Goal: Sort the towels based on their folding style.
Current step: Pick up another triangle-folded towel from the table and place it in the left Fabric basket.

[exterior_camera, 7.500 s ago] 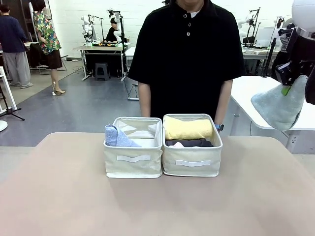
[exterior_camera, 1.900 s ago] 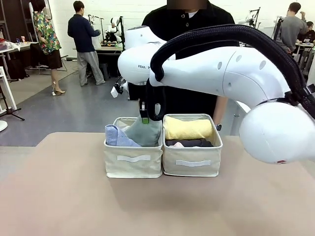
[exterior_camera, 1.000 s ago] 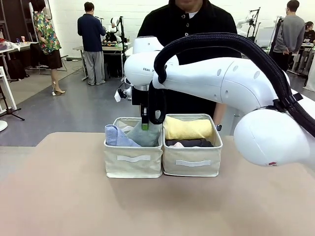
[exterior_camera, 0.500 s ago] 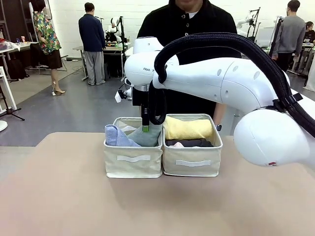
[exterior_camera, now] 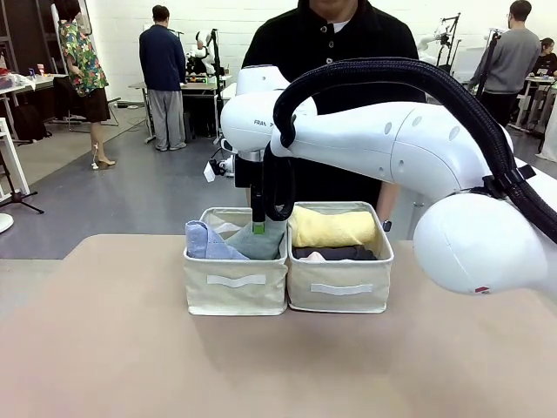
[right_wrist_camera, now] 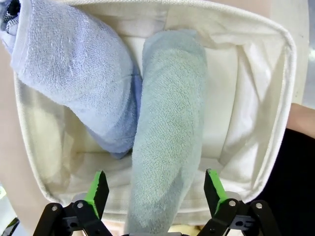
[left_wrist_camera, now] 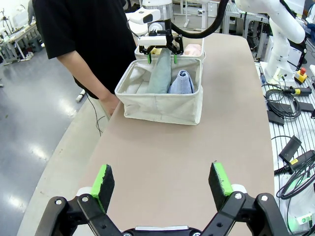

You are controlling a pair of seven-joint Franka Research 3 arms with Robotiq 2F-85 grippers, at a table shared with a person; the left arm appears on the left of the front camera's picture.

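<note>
Two cream bins stand side by side. The left bin (exterior_camera: 218, 296) holds a light blue cone towel (exterior_camera: 207, 242) and a grey-teal cone towel (exterior_camera: 259, 244). The right bin (exterior_camera: 365, 292) holds a yellow roll (exterior_camera: 333, 228) over a dark grey roll (exterior_camera: 335, 252). My right gripper (exterior_camera: 258, 223) hangs open just above the grey-teal towel (right_wrist_camera: 170, 132), whose top lies between its spread fingers (right_wrist_camera: 98, 189) without touching them, beside the blue one (right_wrist_camera: 74, 73). My left gripper (left_wrist_camera: 161, 179) is open over bare table, far from the bins (left_wrist_camera: 162, 105).
A person in a black shirt (exterior_camera: 331, 96) stands right behind the bins, one hand (left_wrist_camera: 110, 103) near the table edge. My right arm (exterior_camera: 409, 148) spans the table from the right, above the bins. The near tabletop (exterior_camera: 261, 366) is bare.
My right gripper has opened and let go of the grey-teal towel, which now rests lower in the left bin. The arm has moved far across and down; the left gripper is unchanged.
</note>
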